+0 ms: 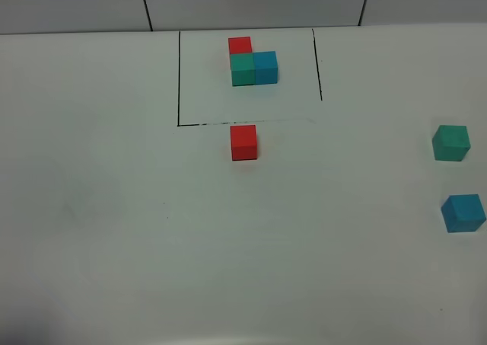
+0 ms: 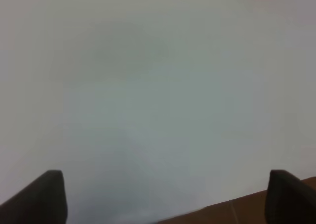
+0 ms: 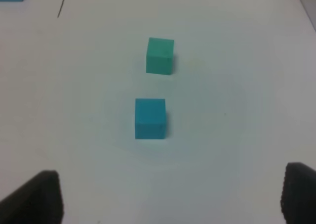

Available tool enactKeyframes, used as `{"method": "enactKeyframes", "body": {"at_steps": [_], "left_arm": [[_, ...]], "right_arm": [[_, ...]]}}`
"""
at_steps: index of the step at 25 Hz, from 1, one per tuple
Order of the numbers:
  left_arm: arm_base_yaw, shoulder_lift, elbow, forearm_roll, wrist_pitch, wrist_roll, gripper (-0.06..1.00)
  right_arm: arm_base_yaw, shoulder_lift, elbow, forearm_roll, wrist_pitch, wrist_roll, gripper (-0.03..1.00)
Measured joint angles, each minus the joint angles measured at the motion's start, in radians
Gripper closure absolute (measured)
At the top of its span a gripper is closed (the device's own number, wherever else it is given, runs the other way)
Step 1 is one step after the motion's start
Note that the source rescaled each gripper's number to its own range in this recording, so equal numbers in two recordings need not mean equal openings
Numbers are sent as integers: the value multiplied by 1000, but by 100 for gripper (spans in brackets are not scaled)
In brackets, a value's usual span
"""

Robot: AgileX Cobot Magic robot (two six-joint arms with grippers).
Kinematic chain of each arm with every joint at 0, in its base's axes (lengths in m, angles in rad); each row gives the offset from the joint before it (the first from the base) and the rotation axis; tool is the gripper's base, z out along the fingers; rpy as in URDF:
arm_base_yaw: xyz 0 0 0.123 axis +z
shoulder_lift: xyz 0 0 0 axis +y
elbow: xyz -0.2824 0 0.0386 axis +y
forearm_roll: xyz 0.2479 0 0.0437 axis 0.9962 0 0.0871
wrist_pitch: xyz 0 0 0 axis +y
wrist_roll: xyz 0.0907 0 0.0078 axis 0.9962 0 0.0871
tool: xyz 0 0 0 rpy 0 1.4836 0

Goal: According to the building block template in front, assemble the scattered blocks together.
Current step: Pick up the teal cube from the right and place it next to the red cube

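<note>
— Where do the blocks lie?
— The building block template [image 1: 253, 63] sits at twelve o'clock on the white table [image 1: 114, 208], inside its black outline [image 1: 179, 78]. The red block [image 1: 243, 142] rests just outside that line, at its six o'clock. The teal-green block [image 1: 451, 142] lies at three, with the blue block [image 1: 463, 212] near it, toward four.
— And the grippers?
— The left gripper [image 2: 165, 198] and right gripper [image 3: 170, 194] both gape wide, holding nothing.

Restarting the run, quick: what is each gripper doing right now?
Left gripper: open, holding nothing.
Right gripper: open, holding nothing.
</note>
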Motion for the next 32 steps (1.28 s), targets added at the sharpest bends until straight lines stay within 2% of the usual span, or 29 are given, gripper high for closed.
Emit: {"method": "enactKeyframes", "body": {"at_steps": [5, 13, 20, 27, 30, 32], "left_arm": [[0, -25, 14, -67, -17, 48, 5], [0, -40, 23, -70, -16, 56, 10], [0, -164, 23, -70, -17, 56, 10], [2, -168, 23, -69, -17, 56, 10], [32, -168, 23, -66, -17, 48, 10], [79, -168, 23, -65, -17, 45, 10]], "right_arm": [[0, 0, 0, 0, 0, 0, 11], [0, 0, 0, 0, 0, 0, 11], [0, 0, 0, 0, 0, 0, 11], [0, 0, 0, 1, 0, 0, 11], [0, 0, 0, 1, 0, 0, 11], [0, 0, 0, 1, 0, 0, 11]]}}
